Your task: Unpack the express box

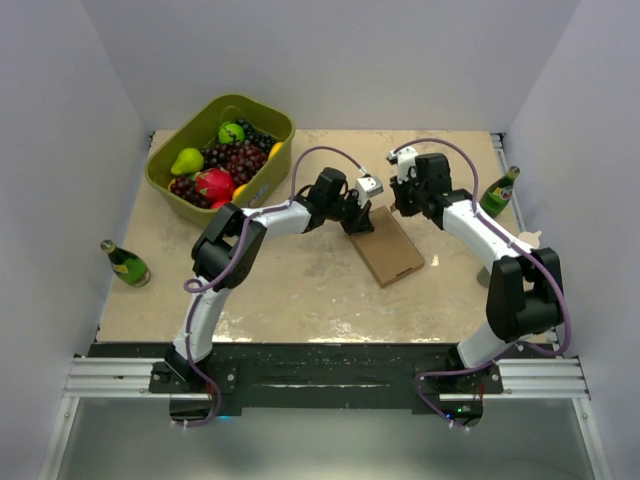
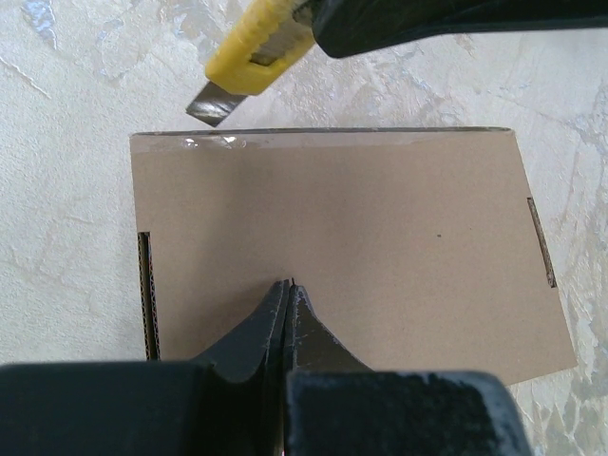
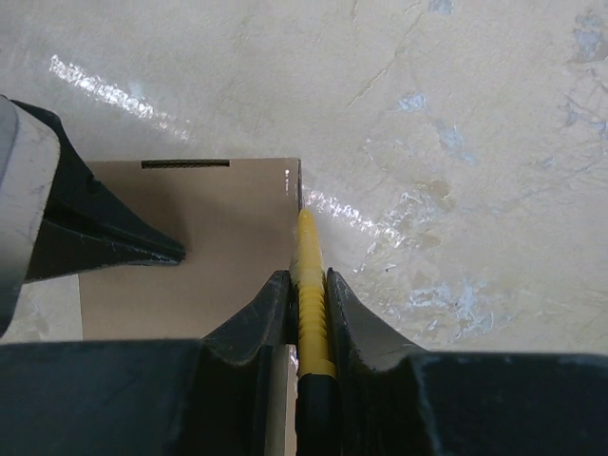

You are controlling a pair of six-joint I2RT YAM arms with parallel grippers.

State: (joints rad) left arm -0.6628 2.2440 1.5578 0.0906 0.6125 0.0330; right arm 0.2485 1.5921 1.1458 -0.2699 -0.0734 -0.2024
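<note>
One express box [image 1: 392, 248], one knife [image 2: 255, 59], two bottles [image 1: 125, 263], one tub [image 1: 165, 195]

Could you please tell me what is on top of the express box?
Only the shut left pincer, over the express box lid, and clear tape along one edge. The closed lid hides its inside.

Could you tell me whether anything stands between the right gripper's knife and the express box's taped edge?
Nothing visible does: the knife blade sits just off the taped edge of the express box, bare table between. The shut left gripper is over one end of the box.
</note>
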